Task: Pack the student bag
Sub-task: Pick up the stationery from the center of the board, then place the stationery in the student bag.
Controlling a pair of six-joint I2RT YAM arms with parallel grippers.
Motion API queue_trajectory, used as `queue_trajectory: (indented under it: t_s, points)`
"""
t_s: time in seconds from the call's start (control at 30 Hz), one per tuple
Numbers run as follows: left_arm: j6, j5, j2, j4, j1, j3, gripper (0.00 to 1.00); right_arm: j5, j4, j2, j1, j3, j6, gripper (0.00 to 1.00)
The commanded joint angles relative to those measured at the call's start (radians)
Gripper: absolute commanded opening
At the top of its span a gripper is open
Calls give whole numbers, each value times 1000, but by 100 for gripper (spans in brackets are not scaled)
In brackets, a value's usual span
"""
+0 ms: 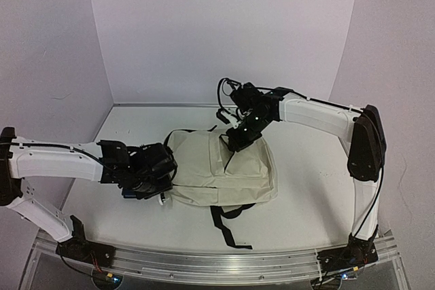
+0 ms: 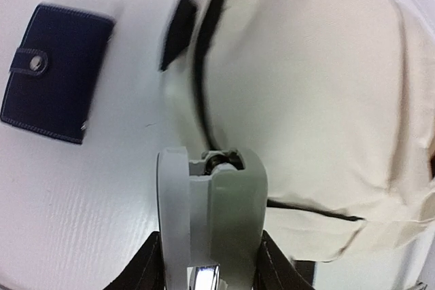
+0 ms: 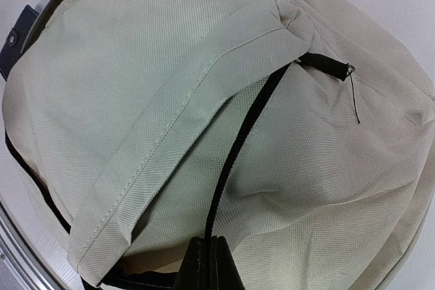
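Observation:
The student bag lies flat mid-table, cream with black zipper lines; its black straps trail toward the near edge. My right gripper is on the bag's far side. In the right wrist view this gripper is shut on the bag's black zipper line, and the fabric rises in a fold. My left gripper is at the bag's left edge. In the left wrist view its black fingers press both sides of a grey-white plastic object with a chrome part, just short of the bag.
A navy wallet with a snap lies on the table left of the bag, partly under the left arm in the top view. White walls enclose the table on three sides. A metal rail runs along the near edge.

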Motion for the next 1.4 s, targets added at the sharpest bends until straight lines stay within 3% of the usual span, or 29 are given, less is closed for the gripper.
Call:
queue_trajectory:
  t_s: [0.0, 0.3, 0.5, 0.7, 0.9, 1.13, 1.37]
  points:
    - [255, -110, -30, 75, 9, 149, 28, -64, -12, -39, -28, 53, 51, 0]
    - [542, 1, 116, 485, 117, 284, 28, -179, -3, -41, -82, 92, 113, 0]
    - [582, 52, 248, 635, 166, 376, 28, -233, 12, -50, -83, 82, 149, 0]
    - [556, 124, 381, 703, 182, 464, 27, -246, 19, -50, -83, 71, 160, 0]
    - [434, 206, 487, 843, 190, 449, 29, -237, 24, -50, -83, 75, 170, 0]
    - [232, 138, 551, 856, 184, 420, 32, -212, 32, -64, -87, 70, 183, 0]
    - [233, 125, 557, 821, 140, 439, 41, -160, 39, -61, -90, 66, 182, 0]
